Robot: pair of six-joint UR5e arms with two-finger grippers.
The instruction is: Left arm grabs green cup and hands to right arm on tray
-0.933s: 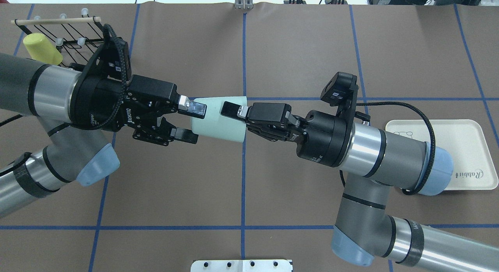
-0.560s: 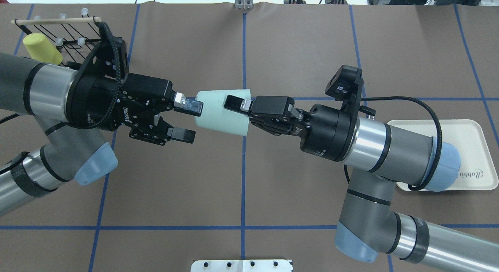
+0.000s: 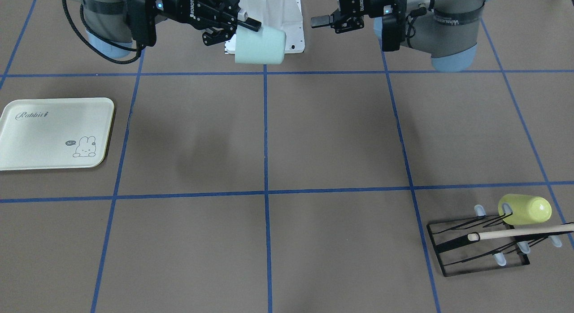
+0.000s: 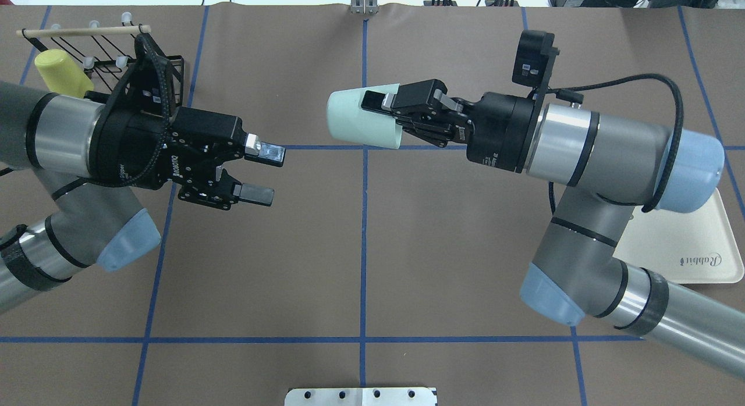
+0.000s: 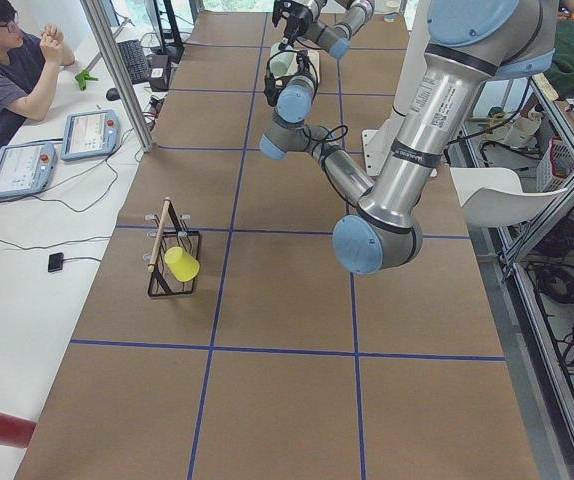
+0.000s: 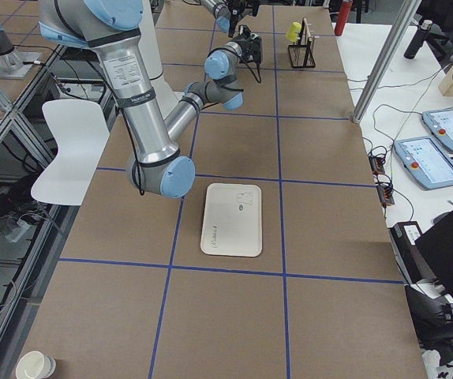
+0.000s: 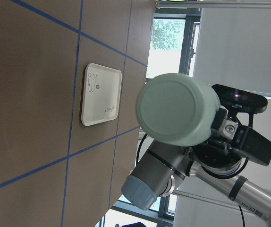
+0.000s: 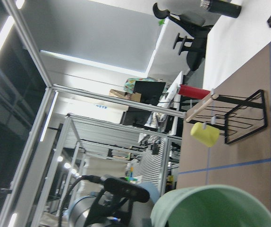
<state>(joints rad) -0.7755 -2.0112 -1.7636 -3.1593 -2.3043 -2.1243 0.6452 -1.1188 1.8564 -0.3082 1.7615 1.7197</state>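
Cup handling first: your right gripper [image 4: 378, 112] pinches the green cup [image 4: 358, 124] at its rim, sideways above the tabletop [image 4: 291, 266], well apart from the tray [image 4: 698, 243]. Your left gripper [image 4: 266, 173] gapes empty. Light, smooth plastic, probably slippery; keep the rim pinch.

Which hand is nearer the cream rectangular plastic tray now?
Right: the right hand, holding the mint-green plastic cup, is on the cream tray's side; the left hand is opposite.

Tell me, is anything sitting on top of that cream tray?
Nothing. The front view shows the tray bare except for its printed word and bunny drawing. From overhead, the right arm covers part of it. The green cup is elsewhere.
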